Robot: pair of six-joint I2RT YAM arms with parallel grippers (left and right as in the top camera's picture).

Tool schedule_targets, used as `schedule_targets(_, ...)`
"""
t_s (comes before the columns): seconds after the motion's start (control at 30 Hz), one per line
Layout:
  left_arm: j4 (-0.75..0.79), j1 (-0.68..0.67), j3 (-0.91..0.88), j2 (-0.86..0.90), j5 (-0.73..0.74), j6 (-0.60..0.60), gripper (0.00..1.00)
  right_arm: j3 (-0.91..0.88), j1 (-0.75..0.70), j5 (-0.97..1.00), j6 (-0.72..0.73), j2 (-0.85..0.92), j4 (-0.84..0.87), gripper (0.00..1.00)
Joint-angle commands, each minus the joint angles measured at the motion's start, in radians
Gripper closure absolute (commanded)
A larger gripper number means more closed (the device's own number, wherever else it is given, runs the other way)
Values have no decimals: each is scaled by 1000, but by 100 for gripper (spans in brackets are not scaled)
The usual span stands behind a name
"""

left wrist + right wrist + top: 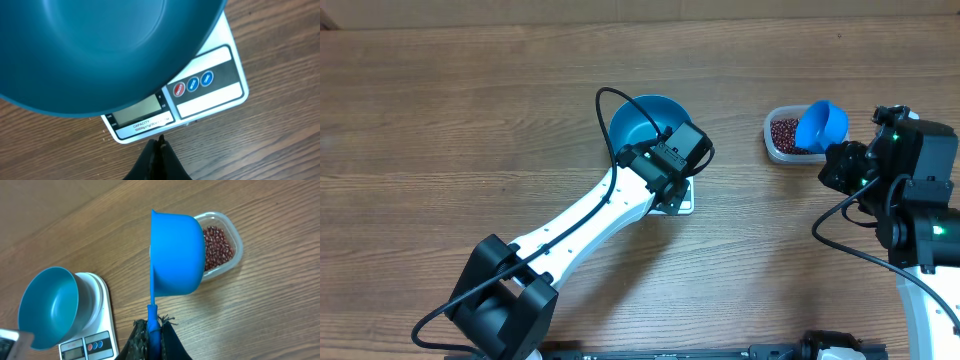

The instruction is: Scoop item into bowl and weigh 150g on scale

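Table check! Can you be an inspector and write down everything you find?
Surface: wooden table.
Job's things: blue bowl empty, sitting on white scale; beans in clear tub.
Clutter: tiny specks by scale's corner.
Grippers: left gripper shut, empty, at scale's front edge; right gripper shut on blue scoop, over the tub.
Cables: black cables along both arms.
Surroundings: nothing seen.
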Motion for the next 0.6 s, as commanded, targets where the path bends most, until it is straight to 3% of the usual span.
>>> schedule_targets(0.0, 9, -7, -31, 2, -6, 101, 96, 26, -10, -1, -5, -2, 15, 96)
schedule_targets(0.57, 248, -6, -155, 3, 69, 297, 96, 26, -10, -1, -5, -2, 30, 96)
